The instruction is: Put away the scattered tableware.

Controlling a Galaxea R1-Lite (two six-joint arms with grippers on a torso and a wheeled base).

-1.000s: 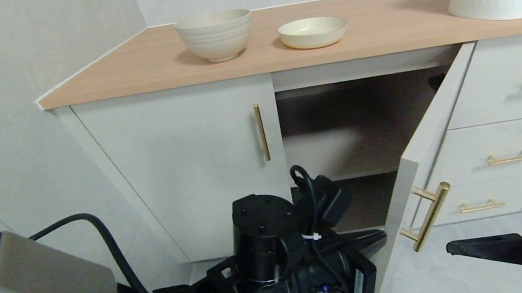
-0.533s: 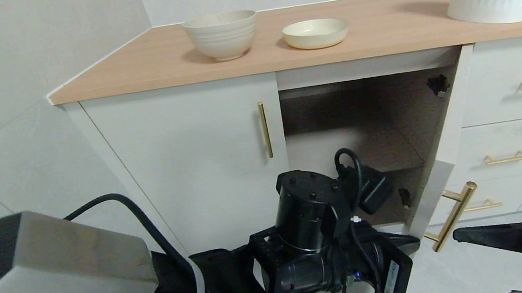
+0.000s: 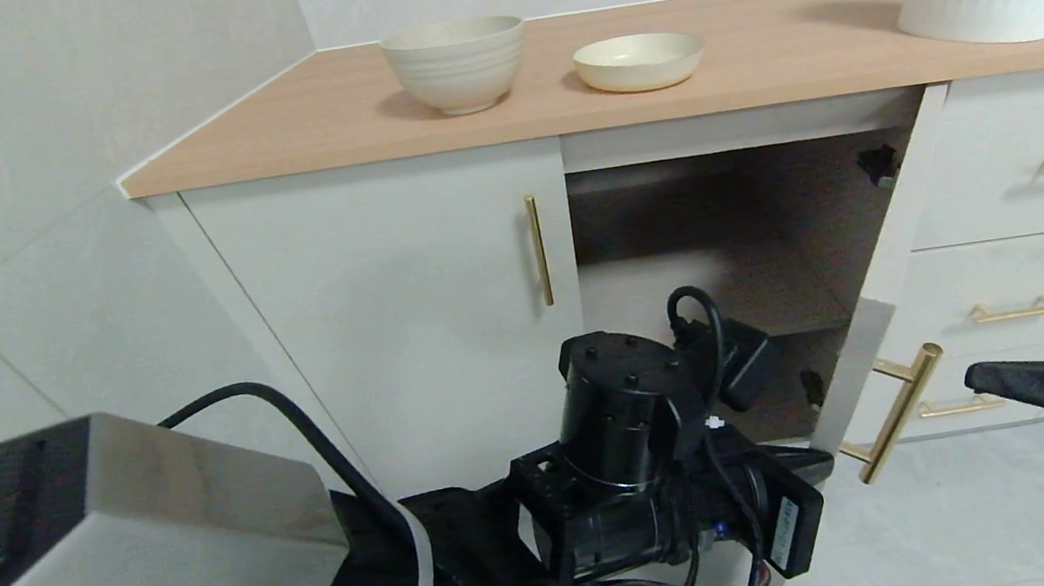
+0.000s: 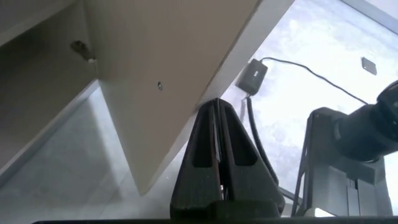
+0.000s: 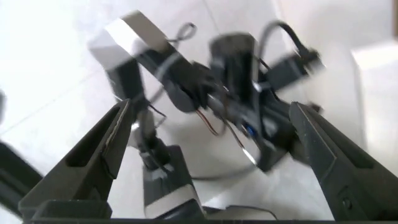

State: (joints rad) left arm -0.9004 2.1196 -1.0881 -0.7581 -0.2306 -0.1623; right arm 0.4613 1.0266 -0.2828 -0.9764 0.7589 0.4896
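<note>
bowl [image 3: 456, 65] and shallow dish [image 3: 640, 62] stand apart on worktop [image 3: 309, 129], above open cupboard | left pincer [image 4: 217, 121] closed, empty, near cupboard door [image 4: 168, 56] edge | right pincer [image 5: 211, 112] spread wide, empty

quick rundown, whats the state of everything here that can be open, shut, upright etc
white left cabinet door with gold bar handle: shut
white right cabinet door: open
white drawers with gold handles: shut
ribbed beige deep bowl: upright
shallow cream dish: upright, empty
left hand: shut, holding nothing
right hand: open, holding nothing
</note>
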